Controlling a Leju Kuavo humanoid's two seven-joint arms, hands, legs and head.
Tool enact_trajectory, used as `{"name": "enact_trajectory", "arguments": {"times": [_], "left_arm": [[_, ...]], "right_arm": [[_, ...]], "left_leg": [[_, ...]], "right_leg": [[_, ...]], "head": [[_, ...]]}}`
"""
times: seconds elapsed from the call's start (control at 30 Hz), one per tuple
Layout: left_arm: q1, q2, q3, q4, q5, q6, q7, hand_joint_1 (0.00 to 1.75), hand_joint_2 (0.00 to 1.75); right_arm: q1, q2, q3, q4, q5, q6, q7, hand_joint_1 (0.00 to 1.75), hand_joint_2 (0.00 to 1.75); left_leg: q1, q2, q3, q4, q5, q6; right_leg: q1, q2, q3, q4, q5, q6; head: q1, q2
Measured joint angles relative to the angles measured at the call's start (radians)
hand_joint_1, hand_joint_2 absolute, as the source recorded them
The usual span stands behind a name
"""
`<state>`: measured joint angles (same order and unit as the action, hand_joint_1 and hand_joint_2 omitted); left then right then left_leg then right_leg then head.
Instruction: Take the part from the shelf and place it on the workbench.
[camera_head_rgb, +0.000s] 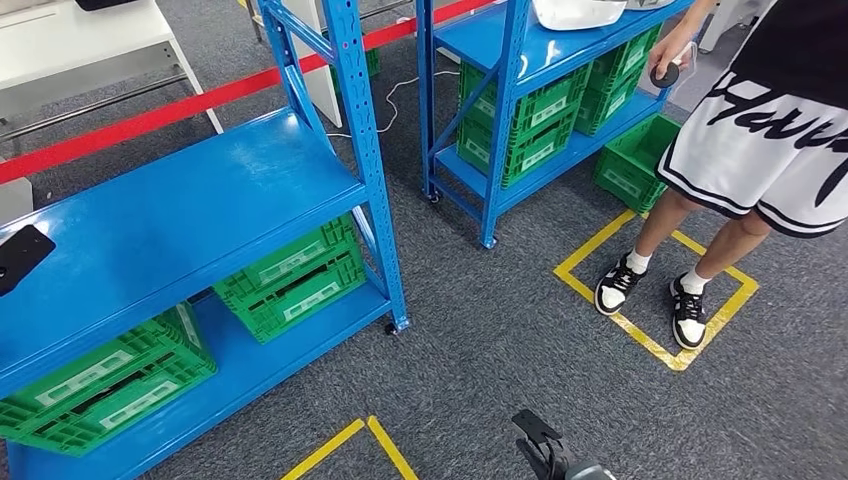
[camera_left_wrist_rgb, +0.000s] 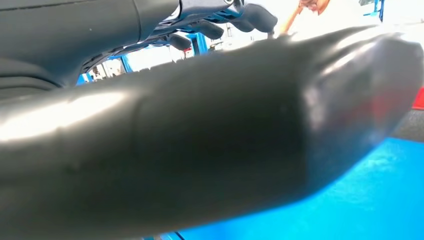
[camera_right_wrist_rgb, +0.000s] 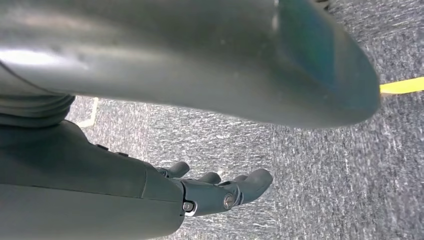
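The right hand (camera_right_wrist_rgb: 220, 192) hangs empty over grey carpet (camera_right_wrist_rgb: 320, 190), fingers loosely spread. The left hand (camera_left_wrist_rgb: 225, 20) is blurred above the blue shelf (camera_head_rgb: 190, 220); its grasp is unclear, possibly reaching for the part.

Glossy grey-black robot hand (camera_right_wrist_rgb: 215, 192), thick rounded thumb, small silver screws.

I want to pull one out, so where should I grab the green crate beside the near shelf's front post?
Grip the green crate by the dark slot in its outward side, probably coming from the carpet aisle; the blue shelf board covers its top.
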<state>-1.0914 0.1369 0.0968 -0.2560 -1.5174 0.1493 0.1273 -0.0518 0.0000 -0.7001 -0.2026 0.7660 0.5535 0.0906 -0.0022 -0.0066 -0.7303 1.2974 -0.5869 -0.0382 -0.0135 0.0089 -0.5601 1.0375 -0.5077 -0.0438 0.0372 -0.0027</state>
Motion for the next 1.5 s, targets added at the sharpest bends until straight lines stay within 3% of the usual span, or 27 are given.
{"name": "enact_trajectory", "arguments": {"times": [0.03, 0.07, 0.13, 0.2, 0.27, 0.33, 0.4, 0.47, 0.5, 0.53, 0.57, 0.67, 0.7, 0.77, 0.8, 0.87, 0.93, 1.0, 1.03, 1.07, 1.13, 1.2, 1.23, 1.3, 1.37, 1.47, 1.5], "left_arm": [[0.002, 0.0, 0.0, 0.001, 0.0, -0.001, 0.001, 0.0, 0.0], [0.003, 0.0, 0.0, 0.001, -0.001, -0.001, 0.002, 0.0, 0.0], [0.002, 0.0, 0.0, 0.001, -0.002, -0.002, 0.003, 0.0, 0.0], [0.0, 0.002, 0.0, 0.0, -0.003, -0.003, 0.004, 0.0, 0.0], [-0.001, 0.004, 0.0, -0.003, -0.003, -0.004, 0.005, 0.0, 0.0], [-0.004, 0.004, 0.0, -0.006, -0.002, -0.003, 0.005, 0.0, 0.0], [-0.008, 0.004, 0.0, -0.007, -0.002, -0.003, 0.004, 0.0, 0.0], [-0.006, 0.002, 0.0, -0.006, -0.002, -0.003, 0.003, 0.0, 0.0], [-0.002, 0.002, 0.0, -0.006, -0.002, -0.003, 0.003, 0.0, 0.0], [0.001, 0.001, 0.0, -0.006, -0.002, -0.003, 0.003, 0.0, 0.0], [0.003, 0.001, 0.0, -0.006, -0.002, -0.003, 0.003, 0.0, 0.0], [0.005, -0.002, 0.0, -0.003, -0.002, -0.003, 0.003, 0.0, 0.0], [0.005, -0.002, 0.0, -0.003, -0.002, -0.003, 0.003, 0.0, 0.0], [0.005, -0.001, 0.0, -0.004, -0.002, -0.004, 0.003, 0.0, 0.0], [0.006, -0.001, 0.0, -0.006, -0.003, -0.004, 0.004, 0.0, 0.0], [0.004, 0.002, 0.0, -0.008, -0.006, -0.006, 0.006, 0.0, 0.0], [0.005, 0.005, -0.001, -0.007, -0.012, -0.008, 0.007, 0.0, 0.0], [0.011, 0.009, -0.003, -0.005, -0.015, -0.008, 0.006, 0.0, 0.0], [0.013, 0.011, -0.004, -0.005, -0.016, -0.007, 0.006, 0.0, 0.0], [0.014, 0.013, -0.005, -0.005, -0.016, -0.006, 0.006, 0.0, 0.0], [0.013, 0.014, -0.008, -0.004, -0.016, -0.005, 0.006, 0.0, 0.0], [0.012, 0.013, -0.009, -0.002, -0.016, -0.004, 0.006, 0.0, 0.0], [0.012, 0.013, -0.009, -0.001, -0.016, -0.004, 0.005, 0.0, 0.0], [0.012, 0.013, -0.009, -0.002, -0.016, -0.004, 0.004, 0.0, 0.0], [0.01, 0.012, -0.01, -0.005, -0.015, -0.004, 0.002, 0.0, 0.0], [0.009, 0.005, -0.01, -0.004, -0.008, -0.004, -0.005, 0.0, 0.0], [0.012, 0.002, -0.01, -0.003, -0.005, -0.004, -0.008, 0.0, 0.0]], "right_arm": [[0.001, 0.0, 0.0, 0.0, 0.0, 0.0, 0.0, 0.0, 0.0], [0.001, 0.0, 0.0, 0.0, 0.0, 0.0, 0.0, 0.0, 0.0], [0.0, 0.001, 0.0, 0.0, 0.001, 0.0, 0.0, 0.0, 0.0], [-0.003, 0.004, 0.0, 0.001, 0.002, -0.001, 0.0, 0.0, 0.0], [-0.003, 0.005, -0.001, 0.002, 0.005, -0.002, -0.001, 0.0, 0.0], [-0.003, 0.005, -0.001, 0.002, 0.007, 0.002, -0.001, 0.0, 0.0], [-0.005, 0.006, -0.001, 0.002, 0.008, 0.009, -0.002, 0.0, 0.0], [-0.004, 0.006, -0.001, 0.002, 0.008, 0.012, -0.001, 0.0, 0.0], [-0.002, 0.006, -0.001, 0.002, 0.009, 0.012, -0.001, 0.0, 0.0], [-0.001, 0.006, -0.001, 0.002, 0.009, 0.012, -0.001, 0.0, 0.0], [0.0, 0.006, -0.001, 0.002, 0.009, 0.012, -0.001, 0.0, 0.0], [0.003, 0.006, -0.001, 0.002, 0.009, 0.012, -0.001, 0.0, 0.0], [0.004, 0.006, -0.001, 0.003, 0.009, 0.012, -0.001, 0.0, 0.0], [0.003, 0.006, -0.001, 0.003, 0.009, 0.012, -0.001, 0.0, 0.0], [0.002, 0.006, -0.001, 0.003, 0.009, 0.012, -0.003, 0.0, 0.0], [-0.001, 0.006, -0.001, 0.003, 0.009, 0.011, -0.008, 0.0, 0.0], [-0.002, 0.005, -0.001, 0.003, 0.008, 0.01, -0.016, 0.0, 0.0], [-0.002, 0.005, -0.001, 0.003, 0.008, 0.01, -0.021, 0.0, 0.0], [-0.002, 0.005, -0.001, 0.003, 0.007, 0.01, -0.023, 0.0, 0.0], [-0.002, 0.006, -0.001, 0.003, 0.007, 0.01, -0.024, 0.0, 0.0], [-0.001, 0.006, -0.001, 0.003, 0.007, 0.01, -0.025, 0.0, 0.0], [-0.001, 0.006, -0.001, 0.003, 0.007, 0.01, -0.026, 0.0, 0.0], [-0.001, 0.006, -0.001, 0.003, 0.007, 0.01, -0.027, 0.0, 0.0], [-0.002, 0.006, -0.001, 0.003, 0.007, 0.01, -0.028, 0.0, 0.0], [-0.005, 0.005, -0.001, 0.002, 0.007, 0.011, -0.03, 0.0, 0.0], [-0.004, 0.006, -0.002, 0.002, 0.008, 0.012, -0.033, 0.0, 0.0], [-0.002, 0.006, -0.002, 0.002, 0.007, 0.012, -0.033, 0.0, 0.0]], "left_leg": [[-0.001, 0.0, -0.011, -0.02, 0.014, 0.003], [-0.002, 0.0, -0.005, -0.07, 0.05, 0.009], [-0.01, -0.001, 0.023, -0.2, 0.157, 0.026], [-0.019, -0.005, 0.047, -0.272, 0.208, 0.038], [-0.019, -0.007, 0.071, -0.291, 0.199, 0.049], [-0.014, -0.006, 0.1, -0.305, 0.193, 0.061], [-0.012, -0.005, 0.121, -0.31, 0.181, 0.068], [-0.012, -0.006, 0.138, -0.309, 0.161, 0.07], [-0.012, -0.008, 0.148, -0.308, 0.15, 0.069], [-0.011, -0.009, 0.161, -0.306, 0.138, 0.067], [-0.01, -0.01, 0.175, -0.303, 0.124, 0.063], [-0.009, -0.01, 0.203, -0.288, 0.078, 0.047], [-0.01, -0.011, 0.21, -0.285, 0.067, 0.04], [-0.01, -0.014, 0.22, -0.279, 0.061, 0.027], [-0.009, -0.013, 0.217, -0.264, 0.066, 0.022], [-0.006, -0.009, 0.176, -0.184, 0.069, 0.012], [-0.001, -0.006, 0.097, -0.071, 0.035, 0.002], [0.003, -0.003, 0.029, -0.012, -0.012, -0.003], [0.003, -0.001, 0.014, -0.021, -0.012, -0.002], [0.003, 0.002, 0.014, -0.06, 0.017, 0.001], [-0.001, 0.03, 0.039, -0.188, 0.127, 0.01], [-0.008, 0.059, 0.058, -0.27, 0.195, 0.021], [-0.011, 0.062, 0.059, -0.279, 0.201, 0.026], [-0.009, 0.042, 0.063, -0.279, 0.204, 0.035], [-0.002, 0.023, 0.07, -0.286, 0.202, 0.045], [-0.003, -0.001, 0.075, -0.288, 0.195, 0.058], [-0.003, -0.009, 0.075, -0.286, 0.192, 0.06]], "right_leg": [[0.001, 0.001, 0.013, 0.0, -0.01, 0.0], [0.002, 0.002, 0.027, 0.0, -0.021, 0.001], [0.004, 0.003, 0.051, -0.002, -0.042, 0.006], [0.005, 0.004, 0.067, -0.004, -0.055, 0.016], [0.005, 0.005, 0.076, 0.002, -0.048, 0.028], [0.005, 0.004, 0.059, 0.047, -0.036, 0.034], [0.003, 0.002, -0.008, 0.148, -0.057, 0.042], [0.001, 0.001, -0.095, 0.24, -0.109, 0.051], [0.0, 0.0, -0.125, 0.255, -0.127, 0.055], [-0.001, 0.0, -0.142, 0.24, -0.125, 0.058], [-0.003, -0.001, -0.145, 0.198, -0.096, 0.061], [-0.003, -0.006, -0.127, 0.034, 0.06, 0.054], [-0.002, -0.008, -0.124, 0.01, 0.087, 0.046], [0.002, -0.009, -0.111, 0.004, 0.083, 0.025], [0.0, -0.009, -0.101, 0.0, 0.081, 0.017], [-0.003, -0.008, -0.075, -0.006, 0.072, 0.005], [-0.005, -0.008, -0.053, -0.01, 0.057, 0.0], [-0.005, -0.01, -0.033, -0.011, 0.038, 0.0], [-0.005, -0.012, -0.021, -0.011, 0.028, 0.0], [-0.005, -0.016, -0.008, -0.01, 0.017, 0.001], [-0.003, -0.026, 0.019, -0.009, -0.005, 0.006], [0.001, -0.039, 0.036, -0.008, -0.024, 0.017], [0.003, -0.046, 0.039, -0.009, -0.031, 0.024], [0.006, -0.06, 0.045, -0.013, -0.043, 0.037], [0.005, -0.047, 0.031, 0.024, -0.069, 0.047], [0.003, -0.019, -0.076, 0.208, -0.135, 0.054], [0.003, -0.017, -0.113, 0.257, -0.14, 0.055]], "head": [[0.0, 0.0], [0.0, 0.0], [0.0, 0.0], [0.0, 0.0], [0.0, 0.0], [0.001, 0.0], [0.001, 0.0], [0.002, 0.0], [0.003, 0.0], [0.004, 0.0], [0.005, 0.0], [0.004, 0.0], [0.003, 0.0], [0.003, 0.0], [0.003, 0.0], [0.001, 0.0], [-0.001, 0.0], [-0.001, 0.0], [-0.001, 0.0], [-0.001, 0.0], [-0.002, 0.0], [-0.004, 0.0], [-0.005, 0.0], [-0.004, 0.0], [-0.001, 0.0], [0.006, 0.0], [0.007, 0.0]]}}
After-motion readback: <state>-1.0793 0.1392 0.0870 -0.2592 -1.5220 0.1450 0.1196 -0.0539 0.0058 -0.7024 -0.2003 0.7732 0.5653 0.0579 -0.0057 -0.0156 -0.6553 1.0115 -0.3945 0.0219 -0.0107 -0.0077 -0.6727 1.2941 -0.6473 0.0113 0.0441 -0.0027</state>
